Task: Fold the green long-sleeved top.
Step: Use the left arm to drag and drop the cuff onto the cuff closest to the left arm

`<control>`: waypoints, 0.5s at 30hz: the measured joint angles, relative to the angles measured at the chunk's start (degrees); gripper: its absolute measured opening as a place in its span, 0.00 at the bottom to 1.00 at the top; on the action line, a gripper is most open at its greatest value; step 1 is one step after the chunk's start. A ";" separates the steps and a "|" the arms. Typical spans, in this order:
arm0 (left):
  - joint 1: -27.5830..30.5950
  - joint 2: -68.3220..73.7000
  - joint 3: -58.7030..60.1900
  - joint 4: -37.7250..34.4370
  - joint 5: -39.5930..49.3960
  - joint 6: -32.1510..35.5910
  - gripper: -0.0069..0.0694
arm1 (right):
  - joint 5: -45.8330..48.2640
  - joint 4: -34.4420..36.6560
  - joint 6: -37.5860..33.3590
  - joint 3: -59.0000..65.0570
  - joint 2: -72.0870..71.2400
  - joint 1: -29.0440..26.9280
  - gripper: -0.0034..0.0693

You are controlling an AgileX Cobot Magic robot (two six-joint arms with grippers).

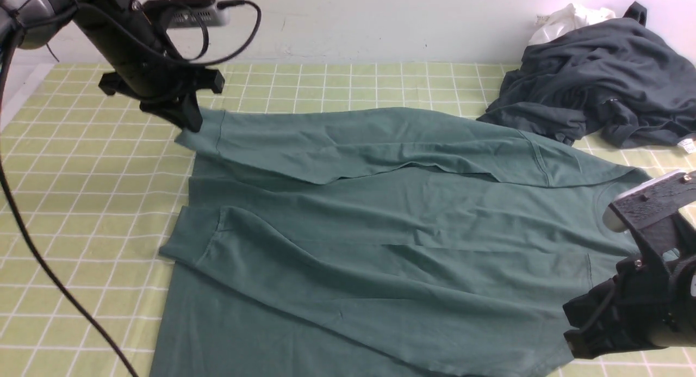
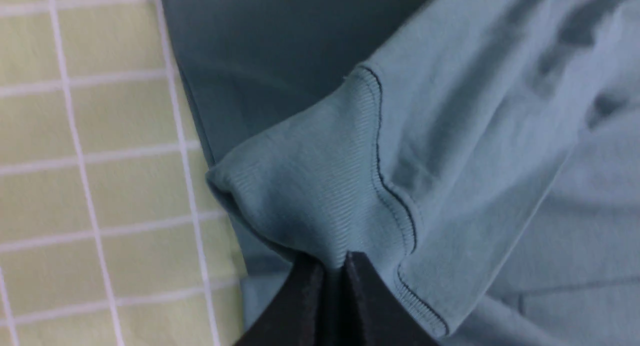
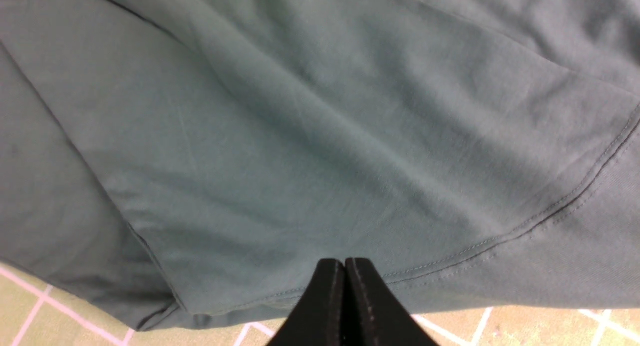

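The ribbed cuff (image 2: 310, 186) of the top's (image 1: 380, 230) far sleeve (image 1: 353, 143) is pinched by the left gripper (image 2: 332, 258), whose jaws are pressed together with the fabric bunched and drawn up between them. In the front view this grip is seen in the upper left of the frame, at the sleeve's end, where the cuff is raised slightly off the checked cloth (image 1: 81, 203). A black cable (image 1: 32, 246) is seen hanging from the left arm down the left edge of the frame.

The right gripper (image 3: 345, 266) is closed as well, its jaws meeting at the top's edge, just beside a stitched seam. No fabric is caught between them. In the front view this gripper is found in the lower right of the frame, over the top's near shoulder.

The top is spread across the middle of the frame, with its neck toward the right and its hem toward the left. Both sleeves are laid across the body: the far one along the upper edge, the near one (image 1: 304, 257) slanting across the middle. Shallow creases are seen over the whole body.

In the upper right of the frame, against the wall (image 1: 380, 18), the grey garments (image 1: 598, 78) are heaped, touching the top's far shoulder. A white cloth (image 1: 565, 20) is partly covered by that heap.
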 joint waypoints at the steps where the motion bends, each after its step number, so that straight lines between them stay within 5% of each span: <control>1: -0.49 -2.57 4.37 0.14 0.00 0.00 0.11 | 0.22 0.00 0.00 0.00 0.00 0.00 0.03; 15: -1.56 -15.24 36.25 1.83 -1.67 2.68 0.14 | 0.57 0.37 0.00 0.00 0.00 0.00 0.03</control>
